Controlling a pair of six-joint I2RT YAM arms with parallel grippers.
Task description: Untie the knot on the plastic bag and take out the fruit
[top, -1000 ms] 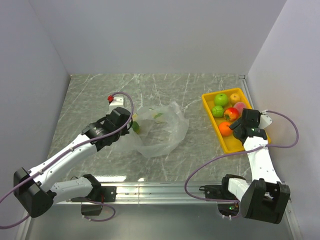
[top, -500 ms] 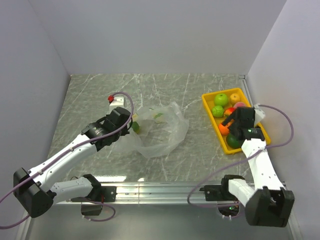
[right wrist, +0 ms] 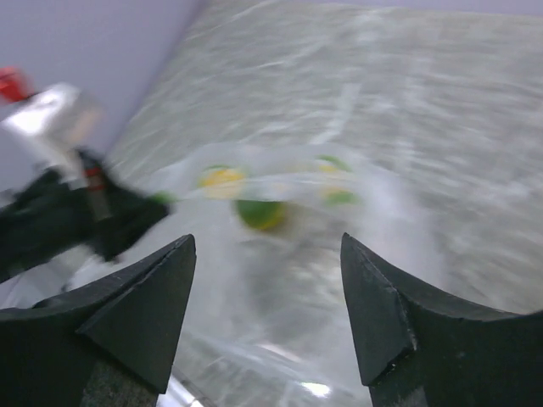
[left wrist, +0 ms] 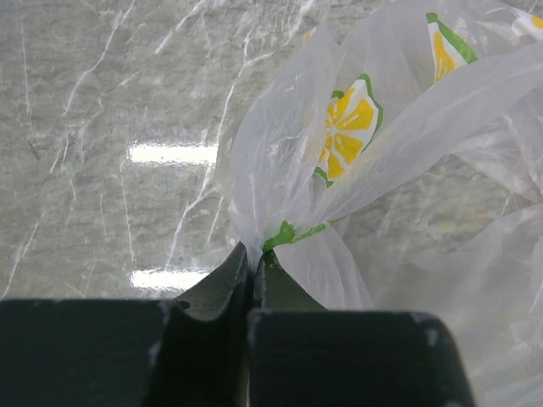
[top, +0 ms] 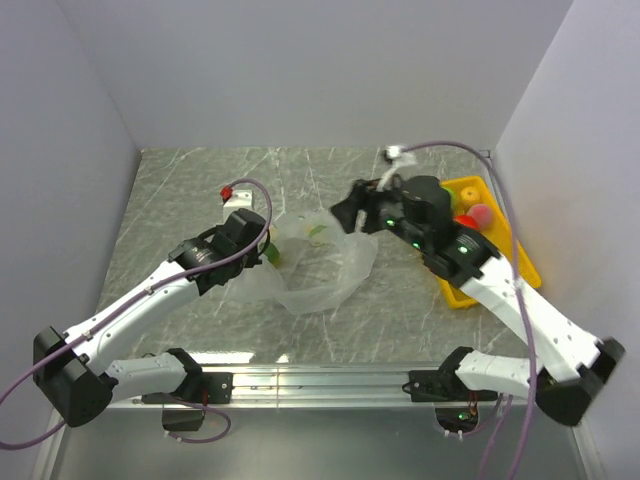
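Clear plastic bag (top: 325,272) stretches rightward from left claw (left wrist: 252,256).

Bright, even light; right-wrist motion blur

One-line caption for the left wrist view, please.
Left hand shut on a fold of the lemon-printed plastic bag, marbled table behind.

No words, numbers, brand names or signs could be read in any view. The plastic bag (left wrist: 424,110) carried only printed yellow-and-green citrus slice pictures (left wrist: 348,131), with no lettering visible beside them.
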